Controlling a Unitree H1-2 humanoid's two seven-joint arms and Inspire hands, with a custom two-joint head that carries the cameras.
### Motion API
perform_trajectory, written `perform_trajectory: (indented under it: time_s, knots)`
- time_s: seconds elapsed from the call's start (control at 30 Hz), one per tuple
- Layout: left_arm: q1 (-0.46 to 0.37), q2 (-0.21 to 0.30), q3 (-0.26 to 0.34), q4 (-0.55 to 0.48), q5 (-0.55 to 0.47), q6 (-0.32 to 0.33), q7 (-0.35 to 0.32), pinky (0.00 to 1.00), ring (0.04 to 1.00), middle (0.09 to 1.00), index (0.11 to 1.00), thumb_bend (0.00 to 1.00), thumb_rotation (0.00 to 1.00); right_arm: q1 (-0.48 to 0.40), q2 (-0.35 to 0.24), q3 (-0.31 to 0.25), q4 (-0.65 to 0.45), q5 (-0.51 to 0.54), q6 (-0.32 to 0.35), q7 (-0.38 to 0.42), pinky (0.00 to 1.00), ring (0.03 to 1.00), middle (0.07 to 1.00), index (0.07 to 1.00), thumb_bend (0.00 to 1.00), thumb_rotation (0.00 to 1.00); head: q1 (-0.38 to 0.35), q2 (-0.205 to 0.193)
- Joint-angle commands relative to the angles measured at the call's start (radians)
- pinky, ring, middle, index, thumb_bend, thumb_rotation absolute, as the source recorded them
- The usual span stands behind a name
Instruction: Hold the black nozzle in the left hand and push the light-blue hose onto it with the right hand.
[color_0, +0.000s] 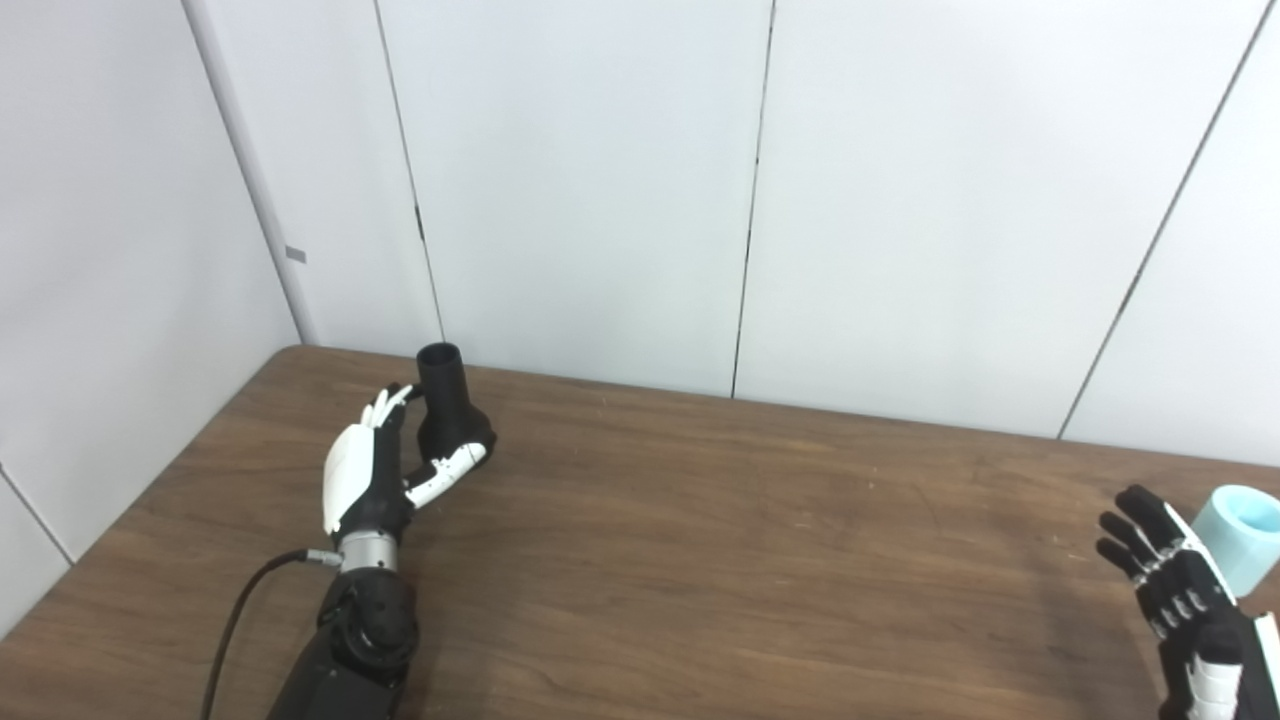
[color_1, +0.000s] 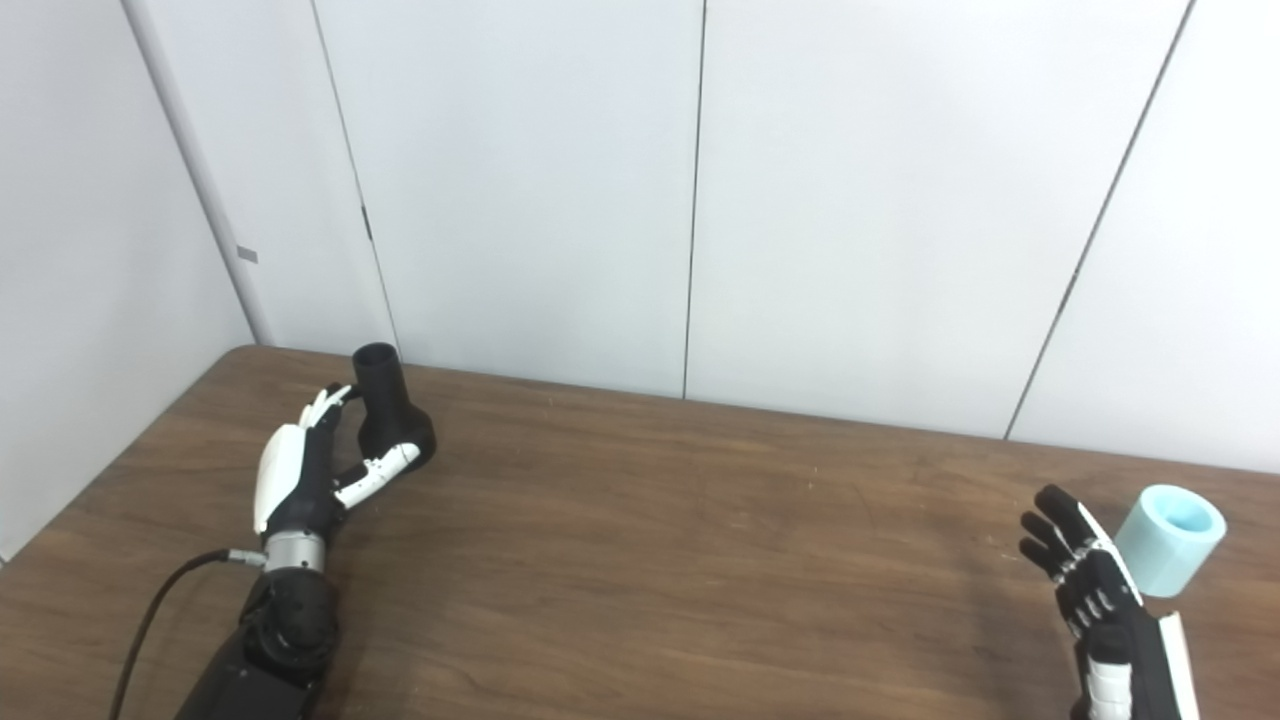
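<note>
**Nozzle upright at far left, hose piece at far right, hands well apart**

The black nozzle (color_0: 451, 405) stands at the far-left part of the table (color_0: 700, 540), near the wall. Its long axis is approx. vertical, with only a slight tilt. The narrow tube end points up and its round opening is visible at the top; the wider base is at the bottom, on or very close to the table top. Nothing can be seen inside the opening, it is only dark.

The left hand (color_0: 375, 470) is just beside the nozzle on its left side. The thumb goes across the near side of the wide base, and the fingertips (color_0: 385, 405) reach up beside the tube. The hand is wrapped partly around the nozzle, but a firm grip cannot be told from these views. A black cable (color_0: 240, 610) runs from the wrist toward the near edge.

The light-blue hose (color_1: 1170, 540) is a short cylinder piece at the far-right side of the table, well apart from the nozzle. Its axis is tilted, and the open end points up and a bit to the right. The inside looks hollow, w/ no content visible.

The right hand (color_1: 1085, 575) is just left of the hose, on its near side, fingers spread and upward, holding nothing.

White wall panels (color_0: 600, 180) stand behind the table.
</note>
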Motion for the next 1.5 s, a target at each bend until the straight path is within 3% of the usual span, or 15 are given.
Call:
perform_trajectory:
  time_s: [0.0,0.23,0.4,0.73,1.17,1.47]
  knots:
    - [-0.054,0.027,-0.002,-0.013,0.002,-0.025,0.002,1.0,1.0,0.968,0.785,0.81,0.62,0.086,0.026,0.005,0.091,0.006,-0.002,-0.003,0.84,0.878,0.901,0.88,0.7,1.0,0.001,0.001]
    - [-0.061,0.025,-0.001,-0.019,-0.002,-0.027,-0.005,1.0,1.0,0.954,0.739,0.82,0.59,0.089,0.026,0.006,0.081,0.013,0.003,0.0,0.85,0.881,0.902,0.882,0.7,1.0,0.002,0.005]
    - [-0.069,0.022,0.011,-0.01,-0.01,-0.029,0.008,1.0,0.986,0.936,0.706,0.8,0.52,0.091,0.026,0.007,0.073,0.008,0.007,-0.001,0.85,0.881,0.902,0.885,0.7,1.0,0.003,0.006]
    - [-0.097,0.022,0.034,0.032,-0.021,-0.02,0.034,1.0,0.981,0.932,0.7,0.78,0.47,0.093,0.023,0.006,0.07,0.004,0.01,-0.002,0.86,0.882,0.901,0.886,0.7,1.0,0.003,0.01]
    - [-0.149,0.029,-0.005,0.119,-0.008,-0.028,0.052,1.0,0.972,0.927,0.695,0.77,0.47,0.099,0.025,0.007,0.052,-0.008,0.02,-0.005,0.85,0.878,0.896,0.886,0.71,1.0,-0.006,0.017]
    - [-0.155,0.032,-0.037,0.117,-0.015,-0.043,0.028,1.0,0.965,0.926,0.697,0.79,0.48,0.098,0.029,0.007,0.044,-0.008,0.028,-0.007,0.85,0.877,0.895,0.885,0.71,1.0,-0.009,0.019]
